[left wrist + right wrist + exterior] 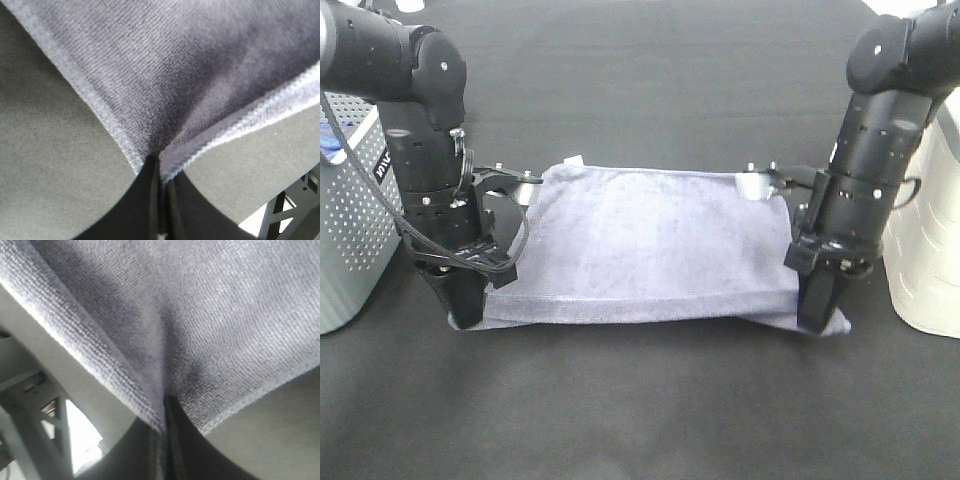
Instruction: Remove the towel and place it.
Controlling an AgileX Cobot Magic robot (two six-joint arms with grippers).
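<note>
The grey-lavender towel (640, 245) lies spread on the black table. My left gripper (465, 305) is shut on the towel's near left corner. My right gripper (817, 312) is shut on its near right corner. The left wrist view shows the towel (175, 75) pinched at its stitched corner between my closed fingers (145, 200). The right wrist view shows the towel (200, 315) pinched the same way between closed fingers (172, 440). A small white tag (574, 160) shows at the far left corner.
A grey perforated basket (350, 220) stands at the left edge. A white container (930, 240) stands at the right edge. The metal pieces near the towel's far edge are parts of my own wrist mounts.
</note>
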